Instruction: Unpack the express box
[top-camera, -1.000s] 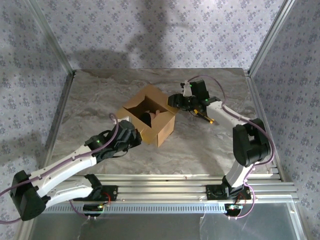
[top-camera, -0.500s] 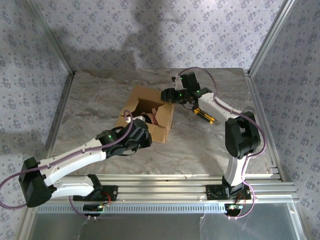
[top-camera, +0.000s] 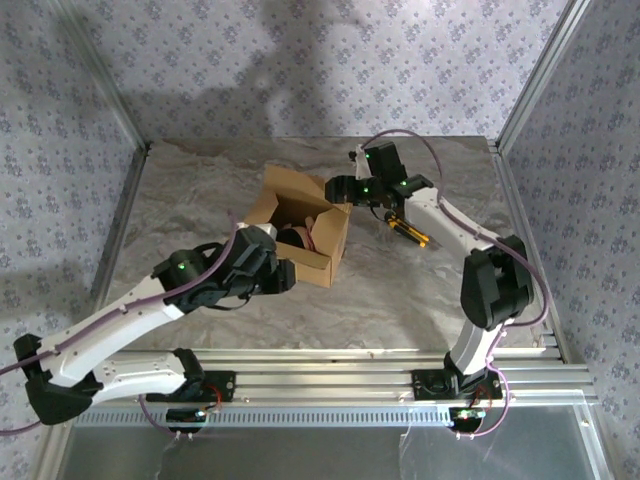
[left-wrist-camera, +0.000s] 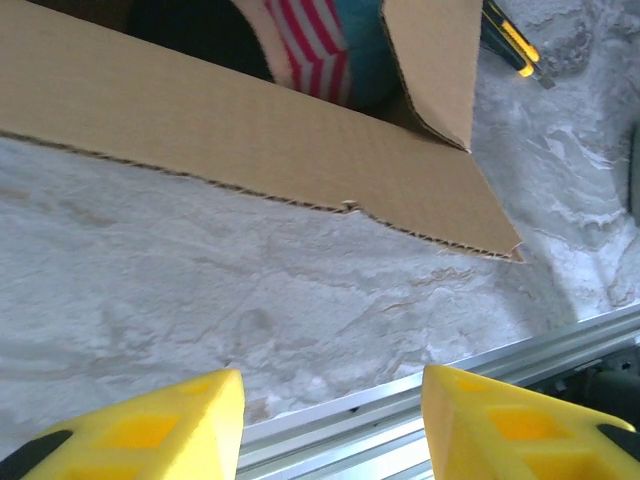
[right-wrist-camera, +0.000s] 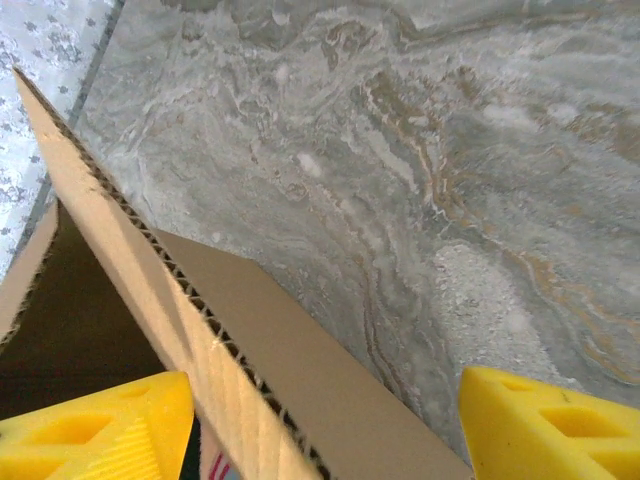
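Looking down from the top camera, I see the express box (top-camera: 335, 243) near the middle of the table (top-camera: 200, 190), its top flaps up. A plush toy (top-camera: 297, 236) sits dark inside it. My left gripper (top-camera: 284, 272) is at the box's near left corner and my right gripper (top-camera: 338, 190) is at its far right corner. A utility knife (top-camera: 408, 230) lies on the marble just right of the box, apart from it.

From my left wrist, the fingers stand apart with nothing between them, only bare table (left-wrist-camera: 300, 290) below. The box's near flap (left-wrist-camera: 250, 120) lies ahead of them, untouched, and striped plush (left-wrist-camera: 310, 50) shows over it.

From my right wrist, the jaws are spread wide with a flap (right-wrist-camera: 300, 360) running up between them. They straddle it rather than pinch it. The view is too tight for me to say whether the left finger brushes the cardboard.

I judge the opening is done and the emptying is about to start. The next move calls for one hand to go down between the flaps for the toy, jaws wide enough for its round body. The other should steady a wall so the light carton does not slide or lift.
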